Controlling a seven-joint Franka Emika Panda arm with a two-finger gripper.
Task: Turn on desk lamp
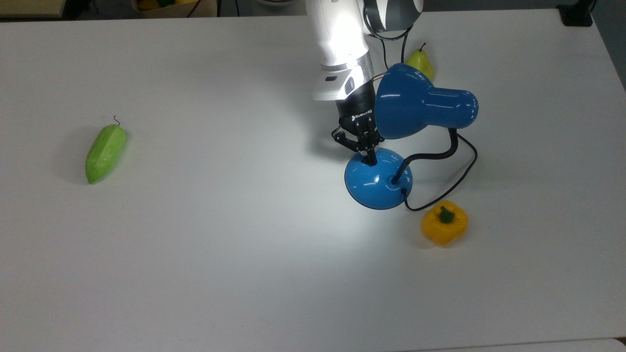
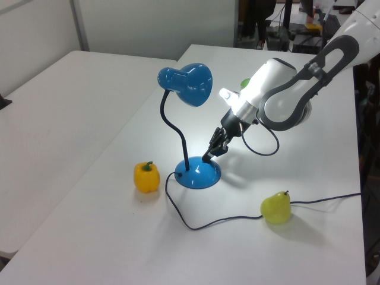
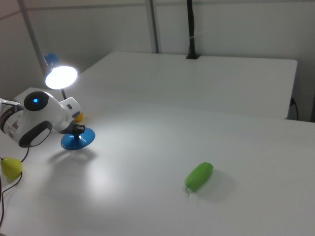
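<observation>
The desk lamp has a glossy blue shade (image 1: 420,102) on a black bent neck and a round blue base (image 1: 377,180) on the white table. The shade (image 3: 61,76) glows bright and throws light on the table. The shade (image 2: 187,83) and base (image 2: 199,173) also show in the left view. My gripper (image 1: 370,159) points down with its fingers pressed together, tip touching the top of the base at its far side. It shows again as a dark tip (image 2: 208,157) on the base. The switch is hidden under the tip.
A yellow bell pepper (image 1: 444,223) lies right beside the base, with the black cord (image 1: 450,188) looping between them. A pear (image 1: 419,61) sits behind the shade. A long green vegetable (image 1: 105,153) lies far off at the top view's left.
</observation>
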